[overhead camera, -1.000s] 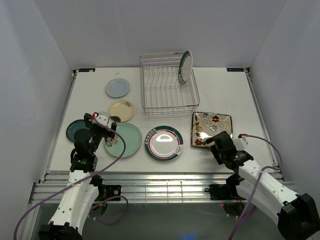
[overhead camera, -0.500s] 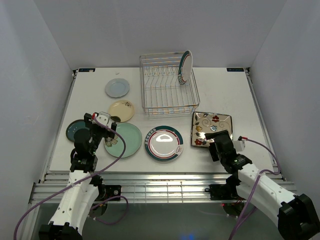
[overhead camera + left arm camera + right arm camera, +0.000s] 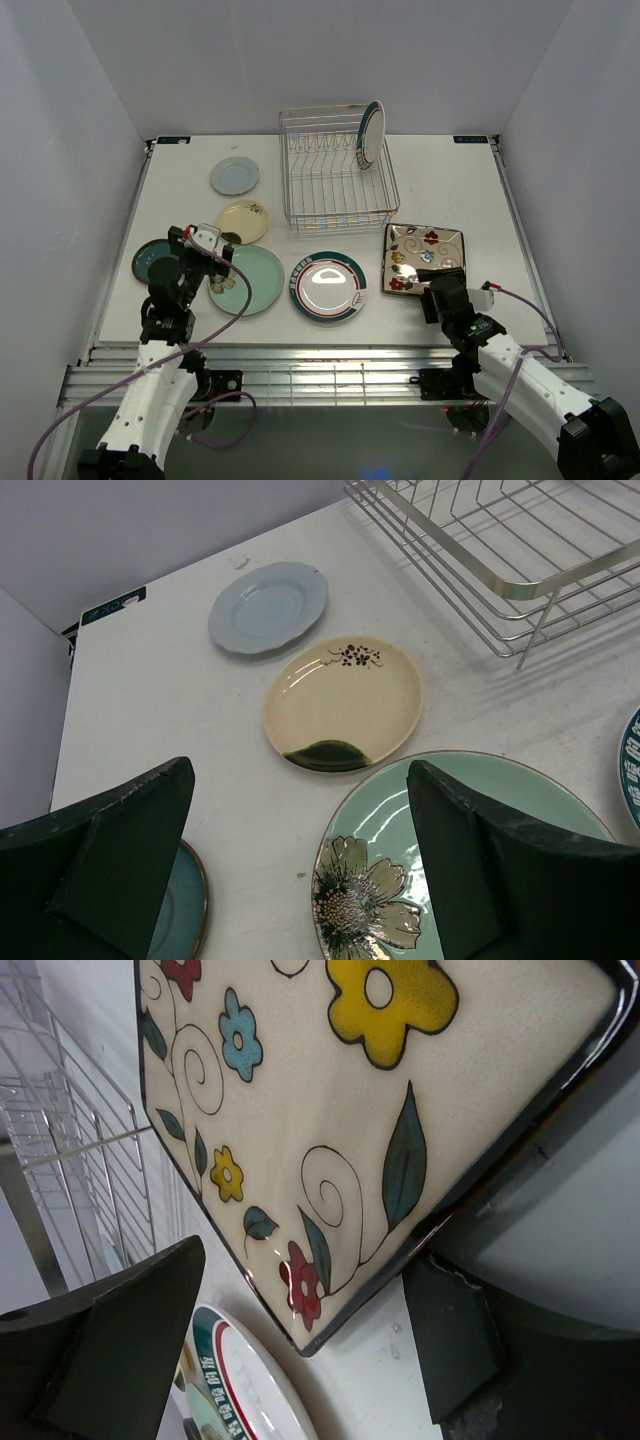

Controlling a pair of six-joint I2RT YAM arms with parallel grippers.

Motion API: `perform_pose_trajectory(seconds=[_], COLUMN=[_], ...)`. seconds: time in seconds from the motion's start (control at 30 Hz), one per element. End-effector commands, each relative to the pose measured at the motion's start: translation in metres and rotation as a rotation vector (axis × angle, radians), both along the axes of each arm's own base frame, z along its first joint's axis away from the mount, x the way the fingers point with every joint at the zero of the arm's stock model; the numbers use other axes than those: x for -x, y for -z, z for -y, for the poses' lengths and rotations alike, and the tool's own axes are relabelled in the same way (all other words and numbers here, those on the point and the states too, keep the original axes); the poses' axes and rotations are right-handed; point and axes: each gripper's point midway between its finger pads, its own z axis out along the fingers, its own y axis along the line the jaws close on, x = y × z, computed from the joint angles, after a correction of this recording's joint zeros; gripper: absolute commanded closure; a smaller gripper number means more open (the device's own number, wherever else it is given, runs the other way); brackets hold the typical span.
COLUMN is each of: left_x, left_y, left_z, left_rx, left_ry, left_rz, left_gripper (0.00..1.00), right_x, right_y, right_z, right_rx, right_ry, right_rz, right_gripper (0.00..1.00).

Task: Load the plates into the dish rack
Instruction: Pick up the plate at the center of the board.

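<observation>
The dish rack (image 3: pixel 338 180) stands at the back middle with one teal-red rimmed white plate (image 3: pixel 371 133) upright at its right end. The second rimmed plate (image 3: pixel 328 285) lies flat in front. The square floral plate (image 3: pixel 422 258) lies to its right. My right gripper (image 3: pixel 438 292) is open at the middle of the square plate's near side, one finger (image 3: pixel 450 1330) by its near edge. My left gripper (image 3: pixel 218 265) is open and empty, above the left edge of the pale green plate (image 3: pixel 400 870). The cream plate (image 3: pixel 343 705), blue-grey plate (image 3: pixel 268 607) and dark teal plate (image 3: pixel 188 900) lie flat at left.
The rack's wire corner shows in the left wrist view (image 3: pixel 500 550) and in the right wrist view (image 3: pixel 70 1130). White walls enclose the table on three sides. A slotted metal rail (image 3: pixel 320 355) runs along the near edge.
My right gripper has turned a little but barely moved, staying at the square plate's near side. The left arm and all plates have not moved.
</observation>
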Motion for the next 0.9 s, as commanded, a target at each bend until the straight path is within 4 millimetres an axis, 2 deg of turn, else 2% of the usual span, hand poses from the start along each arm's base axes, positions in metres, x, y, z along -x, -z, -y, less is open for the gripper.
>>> perform_pose_trajectory(seconds=[0.0,0.33,0.7,0.73,0.77,0.83,0.87], left_x=[0.0,0.0,0.0,0.0,0.0,0.0,0.0], left_y=[-0.014,-0.014,-0.015,-0.015,-0.014,-0.014,-0.013], left_z=[0.0,0.001,0.001,0.001,0.001,0.001,0.001], left_rx=[0.0,-0.003,-0.003,-0.003,-0.004,-0.003,-0.003], left_ry=[0.001,0.004,0.004,0.004,0.004,0.004,0.004], left_rz=[0.035,0.034,0.037,0.037,0.036,0.034,0.033], left_gripper=[0.02,0.02,0.02,0.02,0.02,0.02,0.02], right_x=[0.032,0.033,0.036,0.035,0.035,0.034,0.033], right_y=[0.047,0.055,0.061,0.061,0.061,0.059,0.059], right_z=[0.026,0.037,0.05,0.051,0.052,0.054,0.054], right_rx=[0.122,0.131,0.148,0.152,0.155,0.163,0.163], right_ry=[0.038,0.122,0.194,0.2,0.205,0.214,0.217], right_rz=[-0.182,-0.192,-0.191,-0.19,-0.187,-0.18,-0.177], right_gripper=[0.14,0.29,0.38,0.4,0.48,0.51,0.57])
